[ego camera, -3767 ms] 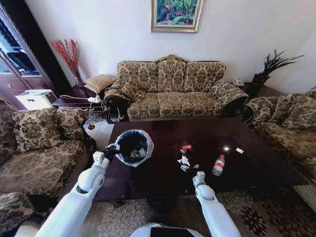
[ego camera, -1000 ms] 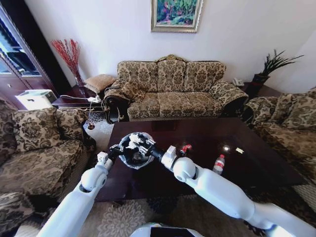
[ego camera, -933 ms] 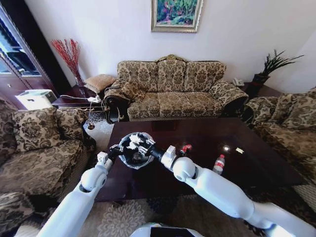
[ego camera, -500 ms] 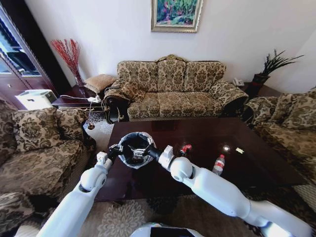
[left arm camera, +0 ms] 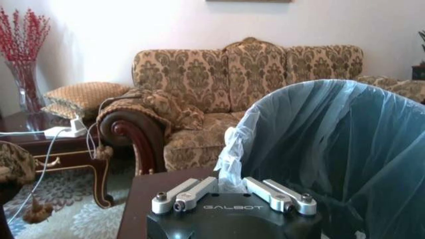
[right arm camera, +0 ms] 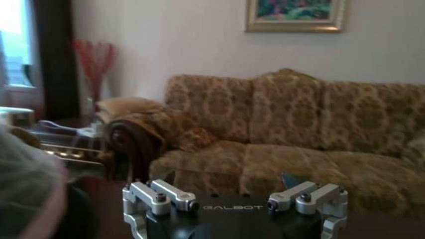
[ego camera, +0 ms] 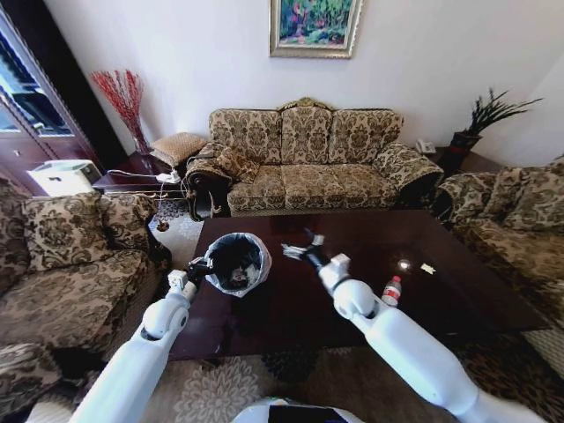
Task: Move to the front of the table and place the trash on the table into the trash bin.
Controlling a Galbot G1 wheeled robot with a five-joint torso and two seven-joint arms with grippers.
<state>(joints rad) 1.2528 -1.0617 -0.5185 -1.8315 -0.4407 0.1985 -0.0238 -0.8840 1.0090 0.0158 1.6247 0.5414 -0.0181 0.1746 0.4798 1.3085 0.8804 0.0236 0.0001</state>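
Right hand point(ego camera: 302, 246) hangs above the dark wood surface point(ego camera: 458, 295), its fingers spread apart and holding nothing, just beside the trash bin point(ego camera: 234, 263). Left hand point(ego camera: 199, 268) is clamped on the bin's left rim, pinching the whitish bag liner point(left arm camera: 234, 149). Some white litter lies inside the bin. Farther along the surface rests a clear bottle with a red cap point(ego camera: 390, 292), with a tiny wrapper point(ego camera: 427, 268) beyond it.
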